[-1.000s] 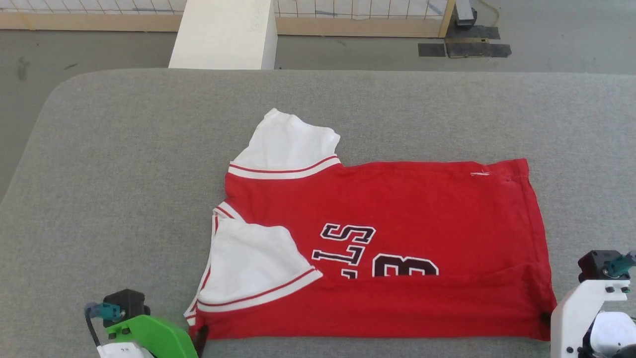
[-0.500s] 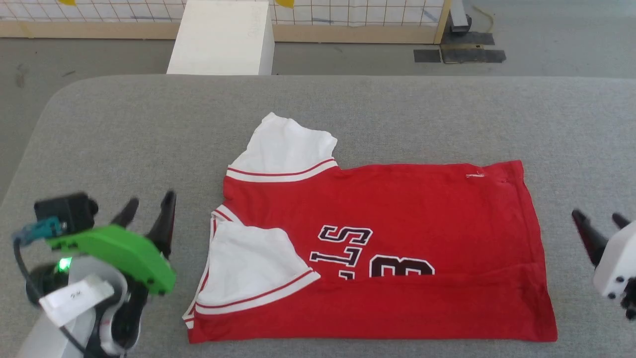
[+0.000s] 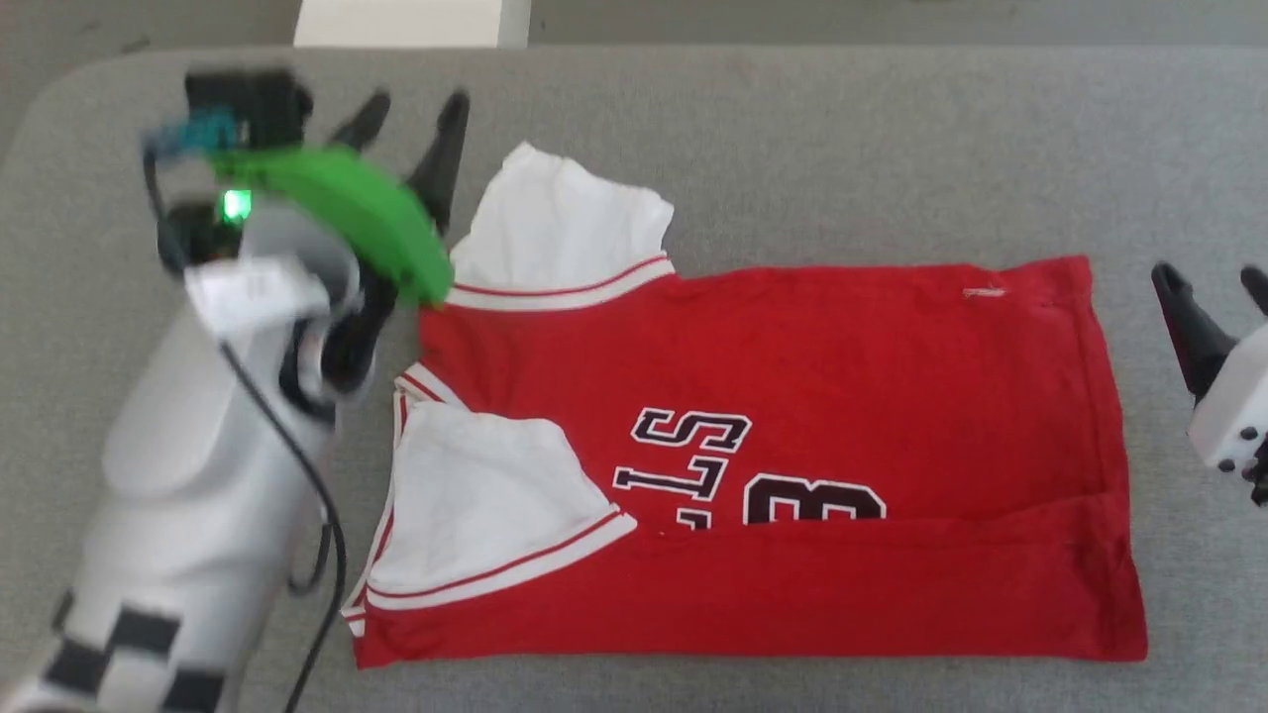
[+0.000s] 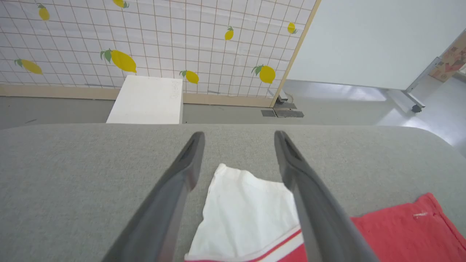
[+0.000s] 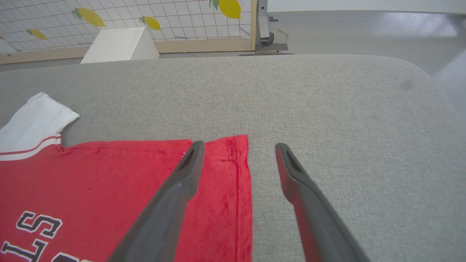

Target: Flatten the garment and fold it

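Observation:
The garment (image 3: 792,376) is a red jersey with white sleeves and black lettering, lying on the grey table (image 3: 842,149). Its near edge is folded over the lettering, and one white sleeve (image 3: 485,510) lies folded onto the body. My left gripper (image 3: 411,109) is open above the far white sleeve (image 3: 560,223), whose cloth shows between its fingers (image 4: 174,189) in the left wrist view. My right gripper (image 3: 1214,282) is open beside the hem (image 5: 238,174) at the garment's far right corner, holding nothing.
A white block (image 4: 147,100) stands on the floor beyond the table's far edge, before a lemon-patterned grid wall (image 4: 156,40). Bare grey table surface surrounds the garment on all sides.
Both grippers have let go of the garment's near corners and opened. The left arm swung up to the far sleeve; the right one rose to the far hem corner. The camera tilted down.

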